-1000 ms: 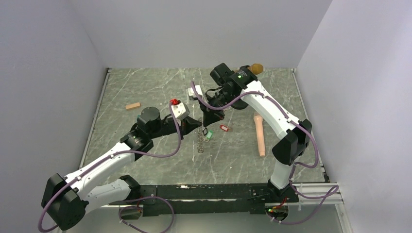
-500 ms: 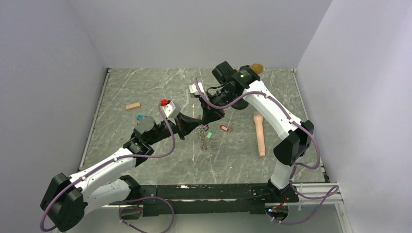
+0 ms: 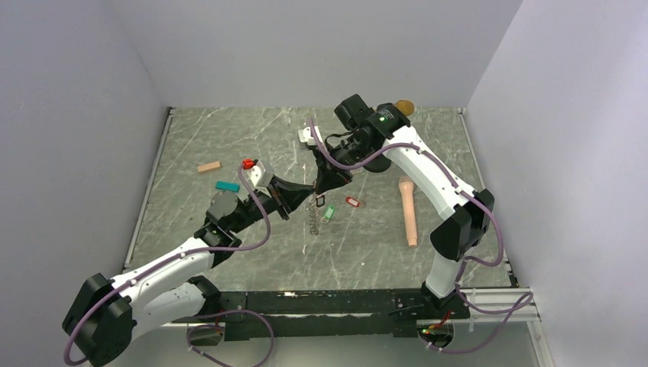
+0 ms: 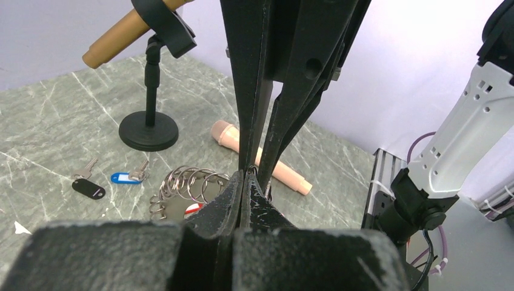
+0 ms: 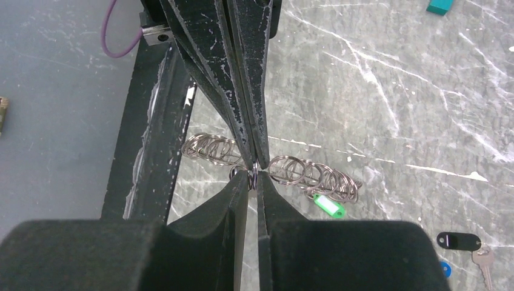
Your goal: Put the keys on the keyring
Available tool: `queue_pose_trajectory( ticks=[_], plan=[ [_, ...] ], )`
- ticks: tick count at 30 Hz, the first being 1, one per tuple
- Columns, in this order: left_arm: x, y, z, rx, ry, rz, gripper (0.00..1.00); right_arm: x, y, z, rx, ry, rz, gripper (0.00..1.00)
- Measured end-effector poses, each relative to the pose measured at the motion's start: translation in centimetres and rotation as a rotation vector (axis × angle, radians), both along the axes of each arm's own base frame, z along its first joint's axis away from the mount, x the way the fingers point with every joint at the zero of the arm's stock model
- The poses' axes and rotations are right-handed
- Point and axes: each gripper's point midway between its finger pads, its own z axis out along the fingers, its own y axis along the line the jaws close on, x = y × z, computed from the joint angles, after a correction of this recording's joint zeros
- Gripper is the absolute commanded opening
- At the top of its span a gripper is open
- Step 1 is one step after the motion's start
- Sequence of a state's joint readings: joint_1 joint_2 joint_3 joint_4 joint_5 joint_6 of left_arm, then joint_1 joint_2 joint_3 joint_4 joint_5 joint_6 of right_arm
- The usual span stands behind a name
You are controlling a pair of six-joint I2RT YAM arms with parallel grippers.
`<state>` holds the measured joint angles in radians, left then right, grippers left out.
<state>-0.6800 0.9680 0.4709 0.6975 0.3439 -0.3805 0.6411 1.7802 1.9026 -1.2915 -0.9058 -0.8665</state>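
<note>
Right wrist: left gripper (image 5: 253, 159) and right gripper (image 5: 253, 179) apparently both clamped on keyring (image 5: 297, 173), well inside table (image 3: 367, 252) edges

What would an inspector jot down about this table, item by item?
Surface: grey marble-look table.
Job's things: keyring, a string of metal rings, pinched mid-length; green-tagged key beside it, attachment unclear; red-tagged key, black-tagged key, blue-tagged key lying loose.
Clutter: tan block, teal block, peach microphone lying flat, gold microphone on a stand.
Grippers: left gripper and right gripper both shut on the keyring, tips meeting.
Cables: purple cables looped along both arms.
Surroundings: plain pale walls; nothing else seen.
</note>
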Motion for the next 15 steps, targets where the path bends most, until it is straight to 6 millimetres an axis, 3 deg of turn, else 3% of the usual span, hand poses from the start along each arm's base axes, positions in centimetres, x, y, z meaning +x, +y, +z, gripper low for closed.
queue_pose_trajectory(
  ticks=[2,6,13,15],
  plan=[
    [0.03,0.13,0.09,-0.013,-0.002,0.005,0.0,0.05,-0.01,0.1,0.006,0.005,-0.003,0.14],
    [0.04,0.3,0.39,-0.04,-0.002,0.008,0.0,0.08,-0.02,0.3,0.018,0.012,-0.004,0.0],
    [-0.14,0.24,0.86,-0.065,-0.007,-0.005,0.0,-0.01,-0.03,0.75,0.038,0.023,-0.004,0.0],
    [-0.19,0.2,0.89,-0.066,-0.011,-0.02,0.12,-0.03,-0.09,0.83,0.039,0.021,-0.005,0.0]
  ],
)
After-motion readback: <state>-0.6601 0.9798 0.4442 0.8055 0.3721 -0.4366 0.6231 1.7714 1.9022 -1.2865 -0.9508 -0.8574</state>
